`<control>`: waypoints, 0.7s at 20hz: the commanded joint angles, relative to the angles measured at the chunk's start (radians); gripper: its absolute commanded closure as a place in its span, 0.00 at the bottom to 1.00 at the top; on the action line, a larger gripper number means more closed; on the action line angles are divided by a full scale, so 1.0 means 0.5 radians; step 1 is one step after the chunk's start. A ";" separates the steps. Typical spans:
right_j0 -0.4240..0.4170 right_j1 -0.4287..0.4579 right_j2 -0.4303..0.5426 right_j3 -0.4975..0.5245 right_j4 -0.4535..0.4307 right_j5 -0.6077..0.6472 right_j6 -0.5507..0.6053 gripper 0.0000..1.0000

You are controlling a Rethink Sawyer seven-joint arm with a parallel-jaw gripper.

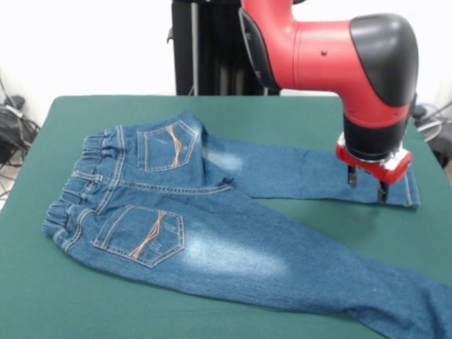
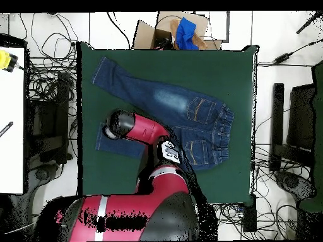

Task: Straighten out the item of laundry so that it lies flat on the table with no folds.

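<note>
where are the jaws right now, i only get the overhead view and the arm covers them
Observer: In the front view they hang over the cuff of the jeans, on the leg nearer the robot.
Operator: open or shut
Observer: Open. The two tips stand apart with nothing between them. I cannot tell whether they touch the denim.
Operator: is the stretch of leg under the arm creased
Observer: No. From the front, that leg lies flat from seat to cuff.
</note>
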 commanded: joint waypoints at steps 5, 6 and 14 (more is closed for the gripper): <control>0.070 0.185 0.046 -0.050 -0.142 0.024 0.123 0.00; 0.076 0.265 0.018 -0.123 -0.155 0.051 0.110 0.00; 0.035 0.578 -0.021 -0.364 -0.305 0.023 -0.018 0.00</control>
